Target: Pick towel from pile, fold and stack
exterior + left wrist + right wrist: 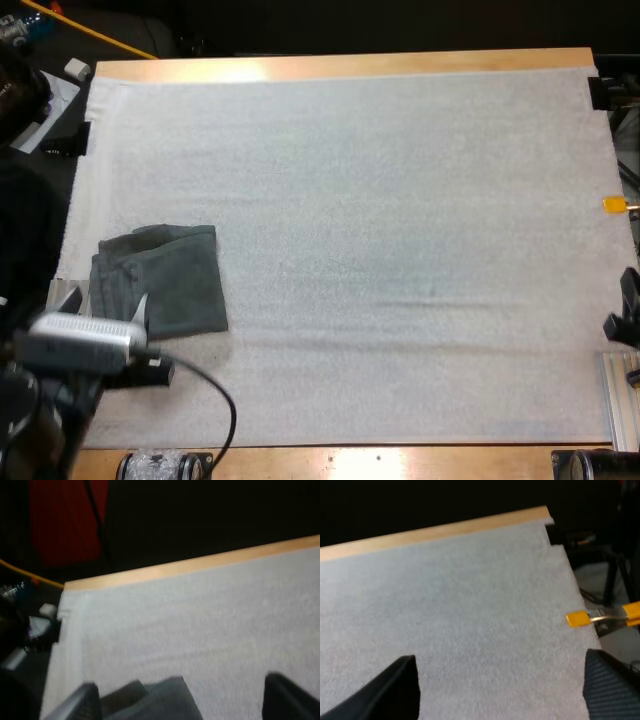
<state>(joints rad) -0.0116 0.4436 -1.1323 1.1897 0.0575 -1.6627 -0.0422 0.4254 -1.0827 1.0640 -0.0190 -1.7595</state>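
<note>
One dark grey-green towel point(165, 280) lies at the left side of the white mat point(400, 250) on the wooden table point(350, 66). It is roughly folded, with its far left corner rumpled and a layer showing along the far edge. The left hand point(180, 681) hovers just over the towel's near side with its fingers point(82, 702) spread wide, and the cloth lies between them, not pinched. The right hand point(500, 656) is also wide and holds nothing, hanging over bare mat near the right edge.

By the look of it, the towel is either just set down or about to be gripped for a tidier fold. To do this well, the left hand should come straight down on one free corner and close on all the layers at once, not just the top one, or the fold is likely to open on lifting. The rumpled far corner wants smoothing before anything is stacked on it, and the right hand is well apart and would need to cross the mat to help.

The towel rests straight on the mat, in no basket or tray
</note>
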